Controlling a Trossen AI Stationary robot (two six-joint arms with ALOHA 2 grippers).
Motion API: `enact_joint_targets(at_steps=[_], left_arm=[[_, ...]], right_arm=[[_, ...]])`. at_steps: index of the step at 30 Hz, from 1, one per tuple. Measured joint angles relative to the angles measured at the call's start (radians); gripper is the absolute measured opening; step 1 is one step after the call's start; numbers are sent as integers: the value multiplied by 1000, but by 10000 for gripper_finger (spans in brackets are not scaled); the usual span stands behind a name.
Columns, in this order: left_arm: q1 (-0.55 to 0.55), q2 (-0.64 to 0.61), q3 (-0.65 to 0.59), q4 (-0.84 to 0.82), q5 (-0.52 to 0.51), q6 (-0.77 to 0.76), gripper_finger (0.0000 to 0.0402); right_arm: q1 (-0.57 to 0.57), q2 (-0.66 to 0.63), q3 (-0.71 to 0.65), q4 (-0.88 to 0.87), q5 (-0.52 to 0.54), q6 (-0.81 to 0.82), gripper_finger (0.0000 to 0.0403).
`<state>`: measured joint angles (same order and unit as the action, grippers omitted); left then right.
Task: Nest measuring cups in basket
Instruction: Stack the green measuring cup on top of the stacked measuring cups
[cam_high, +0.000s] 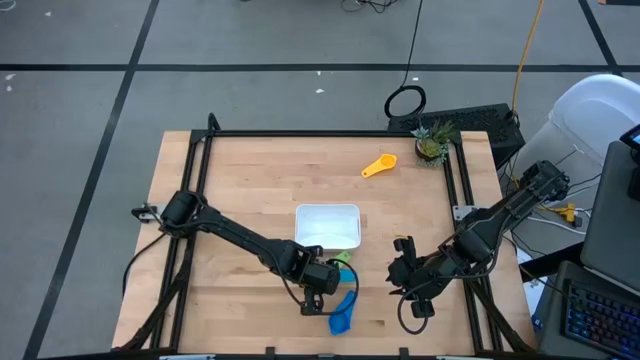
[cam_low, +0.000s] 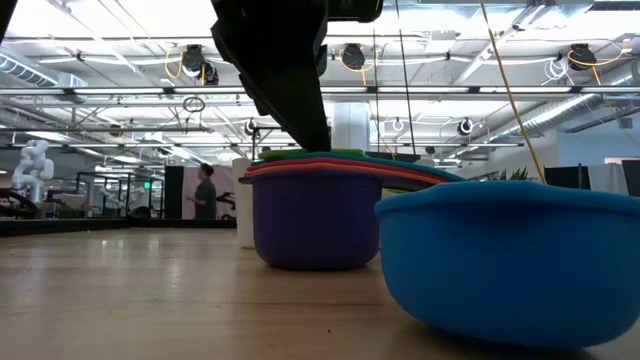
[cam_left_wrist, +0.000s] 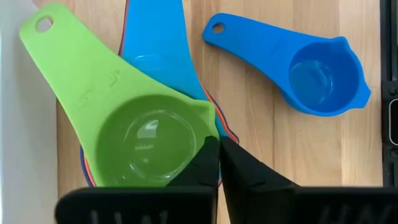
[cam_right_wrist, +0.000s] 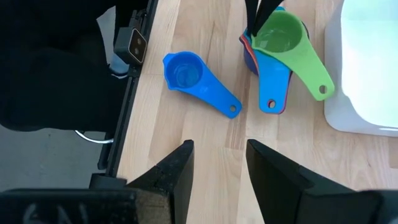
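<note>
Near the front edge of the surface, just in front of the white basket, sits a stack of measuring cups, green cup on top. My left gripper is pinched shut on its rim. Grip looks thin, so lower the green cup into the stack slow and level. Blue cup lies loose beside it, yellow cup far back near the plant. Right gripper waits open at front right, clear of the path.

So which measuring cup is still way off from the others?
The yellow measuring cup, lying alone beyond the white basket, near the potted plant. The rest sit by the left gripper.
</note>
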<state>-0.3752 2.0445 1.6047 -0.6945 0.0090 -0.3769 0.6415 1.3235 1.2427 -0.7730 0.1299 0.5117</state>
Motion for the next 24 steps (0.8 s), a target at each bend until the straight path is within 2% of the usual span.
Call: enact_joint_targets(at_steps=[24], left_arm=[[4,-68,6,-7,-21,-20,0]], right_arm=[[0,0,0,-20,1,0,138]])
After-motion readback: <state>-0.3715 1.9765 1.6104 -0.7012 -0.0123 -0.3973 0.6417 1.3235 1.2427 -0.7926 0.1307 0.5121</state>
